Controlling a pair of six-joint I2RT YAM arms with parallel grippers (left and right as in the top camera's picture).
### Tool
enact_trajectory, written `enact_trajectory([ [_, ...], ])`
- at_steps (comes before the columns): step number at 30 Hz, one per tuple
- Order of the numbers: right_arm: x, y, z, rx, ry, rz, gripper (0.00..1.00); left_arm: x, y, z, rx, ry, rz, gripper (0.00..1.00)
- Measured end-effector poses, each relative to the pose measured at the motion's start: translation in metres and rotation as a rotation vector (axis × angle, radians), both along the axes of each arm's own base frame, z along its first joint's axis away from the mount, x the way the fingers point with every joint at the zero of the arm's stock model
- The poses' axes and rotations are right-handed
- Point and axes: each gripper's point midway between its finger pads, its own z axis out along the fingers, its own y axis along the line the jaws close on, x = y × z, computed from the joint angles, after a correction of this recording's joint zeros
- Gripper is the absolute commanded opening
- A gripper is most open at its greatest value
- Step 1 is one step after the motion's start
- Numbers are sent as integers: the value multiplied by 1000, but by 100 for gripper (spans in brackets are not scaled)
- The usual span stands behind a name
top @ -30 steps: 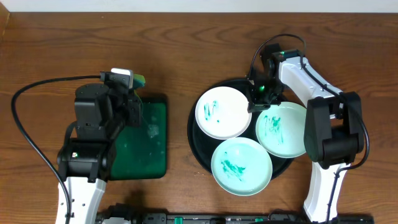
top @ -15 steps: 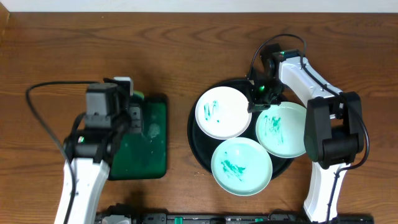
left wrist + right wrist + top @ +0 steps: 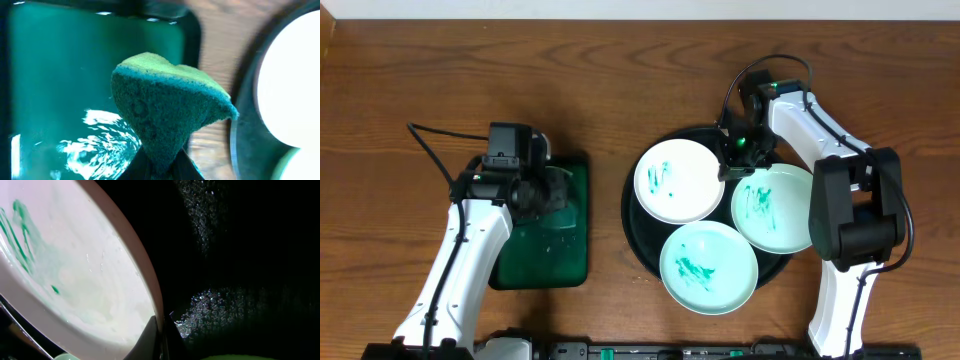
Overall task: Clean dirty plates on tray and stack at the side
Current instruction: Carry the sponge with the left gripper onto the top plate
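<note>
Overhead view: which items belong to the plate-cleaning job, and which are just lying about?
Job: white plate, right plate, front plate, black tray, sponge in left gripper, right gripper on the white plate's rim, green tray.
Just there: wooden table.

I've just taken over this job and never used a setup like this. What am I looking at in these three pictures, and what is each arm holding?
Two robot arms work at a wooden table. The wide picture looks straight down from above; the other two come from a camera on each wrist. On the table sit a green tray with water in it and a black tray carrying three plates smeared green. The left gripper pinches a sponge above the green tray. The right gripper is closed on the rim of one plate.
</note>
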Motion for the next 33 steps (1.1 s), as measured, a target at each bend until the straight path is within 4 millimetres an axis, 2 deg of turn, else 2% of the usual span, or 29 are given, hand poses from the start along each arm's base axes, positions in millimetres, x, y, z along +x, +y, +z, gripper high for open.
enact_trajectory([
  [10, 0, 0, 0, 0, -1, 0, 1, 32, -63, 38, -372, -151, -92, 7],
  [13, 0, 0, 0, 1, -2, 2, 1, 39, -90, 40, -487, -140, -129, 7],
  [17, 0, 0, 0, 1, -1, 3, 1, 43, -132, 26, -599, -73, -189, 7],
  [24, 0, 0, 0, 1, -1, 3, 1, 28, -194, -11, -655, 103, -265, 7],
  [29, 0, 0, 0, 1, 0, 3, 1, 36, -216, -33, -669, 139, -272, 7],
  [33, 0, 0, 0, 2, 0, 3, 1, 46, -220, -52, -674, 158, -248, 7],
])
